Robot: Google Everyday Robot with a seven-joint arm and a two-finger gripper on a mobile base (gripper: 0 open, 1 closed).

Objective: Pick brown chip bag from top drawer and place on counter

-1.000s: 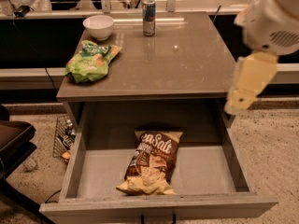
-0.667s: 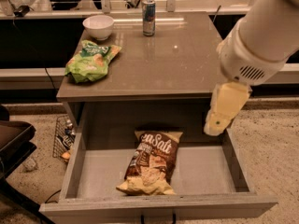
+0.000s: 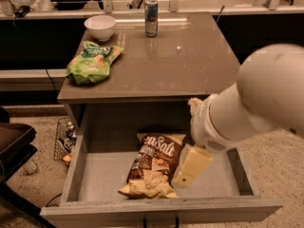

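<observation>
The brown chip bag [image 3: 153,165] lies flat in the middle of the open top drawer [image 3: 95,184], white lettering up, pale yellow ends showing. My gripper [image 3: 191,167] hangs over the drawer at the bag's right edge, its cream fingers pointing down toward the drawer floor. The white arm comes in from the right and hides the drawer's right back part. The counter [image 3: 190,61] is above the drawer.
On the counter sit a green chip bag [image 3: 92,61] at the left, a white bowl [image 3: 100,26] at the back left and a can [image 3: 151,17] at the back middle. A wire basket [image 3: 64,139] stands on the floor left of the cabinet.
My arm has swung left and down from beside the counter's right edge into the drawer, ending next to the brown chip bag. The bag has not moved.
</observation>
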